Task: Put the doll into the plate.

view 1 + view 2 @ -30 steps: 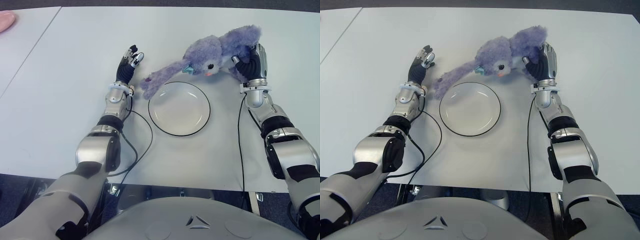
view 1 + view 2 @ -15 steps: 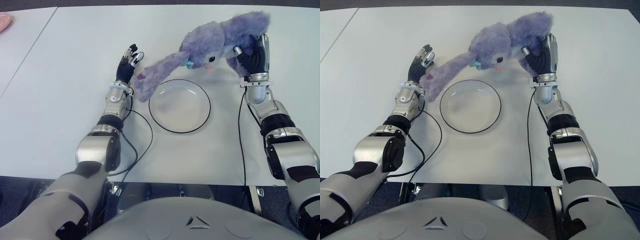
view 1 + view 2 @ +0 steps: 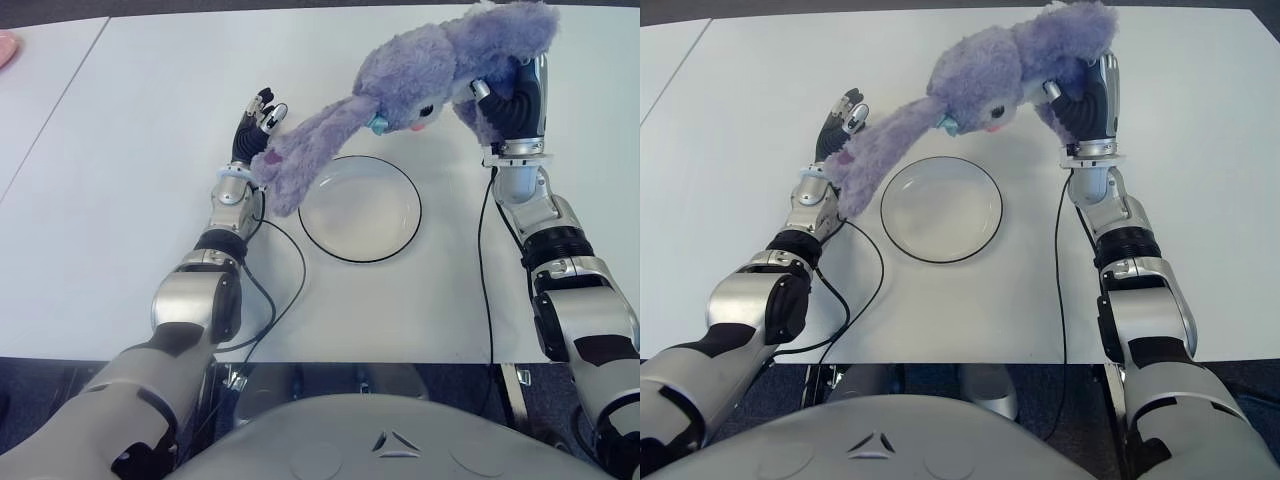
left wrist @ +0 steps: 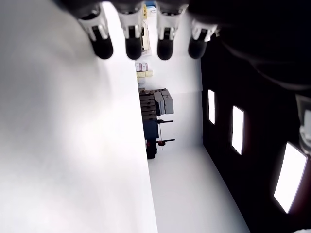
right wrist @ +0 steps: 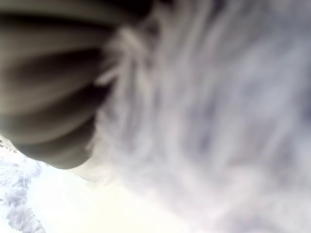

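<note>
- We see the doll (image 3: pixel 420 80) — a fluffy purple toy — lifted above the worktop (image 3: pixel 120 250), with its body at the far right and high up.
- Our right robot hand (image 3: pixel 505 105) has its fingers wrapped around the doll's body; in the right wrist view purple fur presses right against the dark fingers (image 5: pixel 43 97), so we say this hand is clamped on the doll.
- The doll's long line runs from our right robot hand out toward the left and down, and its long floppy ear (image 3: pixel 300 160) hangs at the low end.
- That low end shows just beside the left edge of the plate (image 3: pixel 360 210) and in front of our left robot hand (image 3: pixel 255 125); we cannot tell if the two touch.
- The plate lies flat on the worktop between our two arms, nearer to us than the doll's body, and nothing is in it.
- Our left robot hand shows just left of the plate — its fingers (image 4: pixel 131 34) are straight and apart, and it holds nothing.
- So the right robot hand is the one at work, and the doll stretches from it toward the left.
- We think the next move is to bring the right robot hand toward us and to the left until the doll's body is over the plate, then lower it.
- The hanging ear may land outside the rim, so we should watch that end.
</note>
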Available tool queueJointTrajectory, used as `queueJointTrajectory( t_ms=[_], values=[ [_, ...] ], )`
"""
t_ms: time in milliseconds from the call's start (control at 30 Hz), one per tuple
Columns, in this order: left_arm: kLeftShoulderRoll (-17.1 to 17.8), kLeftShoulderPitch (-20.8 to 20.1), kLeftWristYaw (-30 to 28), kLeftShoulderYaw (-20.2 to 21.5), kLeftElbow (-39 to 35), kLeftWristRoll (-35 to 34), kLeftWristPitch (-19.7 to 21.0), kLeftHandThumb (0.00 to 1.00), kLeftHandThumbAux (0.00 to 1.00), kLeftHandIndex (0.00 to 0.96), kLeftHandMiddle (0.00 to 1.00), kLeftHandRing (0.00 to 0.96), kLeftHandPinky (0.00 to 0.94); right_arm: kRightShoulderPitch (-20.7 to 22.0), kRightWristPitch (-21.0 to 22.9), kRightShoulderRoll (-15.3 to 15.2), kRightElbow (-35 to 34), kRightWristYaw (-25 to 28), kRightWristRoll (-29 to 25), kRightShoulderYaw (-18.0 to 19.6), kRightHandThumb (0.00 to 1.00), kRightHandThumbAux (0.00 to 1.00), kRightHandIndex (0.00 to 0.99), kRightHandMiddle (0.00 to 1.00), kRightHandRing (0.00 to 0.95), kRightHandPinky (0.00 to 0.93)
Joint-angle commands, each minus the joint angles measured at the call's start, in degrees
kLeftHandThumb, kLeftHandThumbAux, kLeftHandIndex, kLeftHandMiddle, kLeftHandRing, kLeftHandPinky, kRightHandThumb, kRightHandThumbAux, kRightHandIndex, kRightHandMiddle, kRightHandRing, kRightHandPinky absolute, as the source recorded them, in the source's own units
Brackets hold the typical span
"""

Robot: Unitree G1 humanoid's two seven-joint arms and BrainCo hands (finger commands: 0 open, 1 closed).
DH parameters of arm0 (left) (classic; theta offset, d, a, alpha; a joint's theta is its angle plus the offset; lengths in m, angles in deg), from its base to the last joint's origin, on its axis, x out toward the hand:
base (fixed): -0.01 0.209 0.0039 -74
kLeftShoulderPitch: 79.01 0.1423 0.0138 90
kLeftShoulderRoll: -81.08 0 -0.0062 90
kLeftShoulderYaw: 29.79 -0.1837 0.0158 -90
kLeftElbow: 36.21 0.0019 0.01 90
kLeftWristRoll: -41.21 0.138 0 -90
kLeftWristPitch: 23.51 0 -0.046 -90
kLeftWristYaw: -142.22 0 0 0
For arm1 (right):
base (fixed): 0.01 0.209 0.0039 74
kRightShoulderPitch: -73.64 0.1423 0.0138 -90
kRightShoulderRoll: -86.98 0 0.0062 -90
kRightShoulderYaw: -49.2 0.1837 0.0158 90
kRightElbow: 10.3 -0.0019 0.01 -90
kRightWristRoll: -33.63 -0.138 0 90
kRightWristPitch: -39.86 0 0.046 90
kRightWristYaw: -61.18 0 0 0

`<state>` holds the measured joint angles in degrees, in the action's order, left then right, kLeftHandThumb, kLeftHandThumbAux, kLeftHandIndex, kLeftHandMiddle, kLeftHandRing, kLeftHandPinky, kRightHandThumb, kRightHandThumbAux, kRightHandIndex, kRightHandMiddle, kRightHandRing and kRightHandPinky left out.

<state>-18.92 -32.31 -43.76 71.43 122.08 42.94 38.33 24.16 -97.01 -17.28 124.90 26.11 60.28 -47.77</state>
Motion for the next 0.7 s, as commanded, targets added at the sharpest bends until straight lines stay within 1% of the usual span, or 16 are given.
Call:
queueJointTrajectory(
  t_ms=[33,367,433,467,533,600,700],
  values=[
    [-3.41,13.92,0.67,-0.48,9.68,1.04,9.66,0.0,0.427,0.0,0.067,0.042,0.01,-2.08,-0.55,1.48,-4.15,0.13,0.11,1.25,0.682,0.727,0.436,0.89,0.884,0.869],
    [-3.39,13.9,0.72,-0.75,9.67,1.33,9.36,0.0,0.427,0.0,0.064,0.041,0.012,-2.32,0.85,1.73,-7.54,0.88,0.82,1.69,0.682,0.729,0.436,0.89,0.885,0.869],
    [-3.39,13.87,0.81,-0.84,9.68,1.42,9.45,0.0,0.428,0.0,0.064,0.041,0.012,-2.75,1.53,1.96,-9.06,1.2,0.98,1.7,0.682,0.729,0.436,0.89,0.886,0.87],
    [-3.39,13.85,0.86,-0.88,9.68,1.46,9.51,0.0,0.428,0.0,0.064,0.041,0.013,-3.33,2.08,2.21,-10.46,1.38,1.17,1.65,0.681,0.729,0.436,0.89,0.886,0.87],
    [-3.39,13.84,0.92,-0.91,9.69,1.47,9.58,0.0,0.432,0.0,0.065,0.041,0.015,-5.8,3.89,3.33,-15.19,1.65,2.11,1.34,0.681,0.729,0.436,0.89,0.886,0.872],
    [-3.4,13.83,0.97,-0.94,9.7,1.48,9.63,0.0,0.433,0.0,0.064,0.042,0.017,-7.77,5.01,4.2,-18.12,1.73,2.89,1.05,0.681,0.729,0.436,0.89,0.886,0.873],
    [-3.41,13.79,1.01,-1.04,9.7,1.52,9.7,0.0,0.438,0.001,0.066,0.041,0.012,-11.03,5.42,5.92,-20.5,1.91,4.55,-0.65,0.681,0.729,0.436,0.891,0.887,0.875]
  ],
)
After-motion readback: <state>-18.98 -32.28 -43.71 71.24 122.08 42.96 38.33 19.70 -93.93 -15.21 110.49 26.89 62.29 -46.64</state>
